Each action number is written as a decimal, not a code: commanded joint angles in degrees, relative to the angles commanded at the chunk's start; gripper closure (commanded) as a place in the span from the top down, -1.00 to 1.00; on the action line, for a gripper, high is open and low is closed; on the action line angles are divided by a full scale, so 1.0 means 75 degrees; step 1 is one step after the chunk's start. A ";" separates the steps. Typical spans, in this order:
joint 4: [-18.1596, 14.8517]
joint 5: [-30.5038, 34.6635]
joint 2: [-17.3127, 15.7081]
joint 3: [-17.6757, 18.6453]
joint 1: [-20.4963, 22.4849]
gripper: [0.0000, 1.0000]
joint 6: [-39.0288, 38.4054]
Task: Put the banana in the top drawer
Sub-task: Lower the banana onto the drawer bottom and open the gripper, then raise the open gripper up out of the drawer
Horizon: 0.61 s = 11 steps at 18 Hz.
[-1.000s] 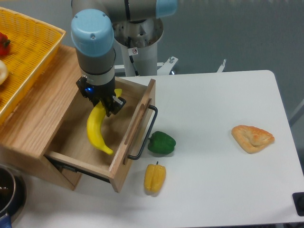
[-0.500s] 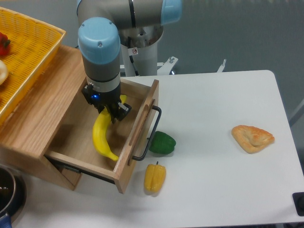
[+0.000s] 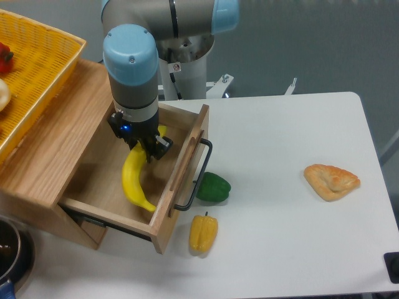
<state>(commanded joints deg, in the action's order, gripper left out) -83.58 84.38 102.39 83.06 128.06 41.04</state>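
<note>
The long yellow banana (image 3: 132,180) hangs slanted inside the open top drawer (image 3: 184,163), with its lower tip near the drawer's front corner. My gripper (image 3: 148,148) reaches down into the drawer from above and is shut on the banana's upper part. A short yellow end shows behind the fingers. The arm's blue-capped wrist is above the fingers. The drawer's black bar handle (image 3: 201,175) faces the table on the right.
A green bell pepper (image 3: 213,187) lies against the drawer handle, and a yellow bell pepper (image 3: 203,232) sits just below it. A pastry (image 3: 331,180) rests at the right. The yellow wicker basket (image 3: 37,68) stands on the cabinet top (image 3: 56,143). A dark pot (image 3: 9,255) is at bottom left.
Over the last second the gripper moved right and lower with the banana, deeper into the drawer. The drawer front shifted slightly right. Nothing has changed in the last half second.
</note>
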 joint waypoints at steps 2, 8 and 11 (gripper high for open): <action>0.0000 0.0000 0.0000 0.0000 0.0000 0.13 0.0012; -0.0012 0.0000 -0.0023 0.0000 0.0000 0.21 0.0023; -0.0023 0.0000 -0.0059 -0.0012 0.0000 0.21 0.0035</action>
<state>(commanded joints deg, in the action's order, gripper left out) -83.76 84.38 101.95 82.97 128.06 41.31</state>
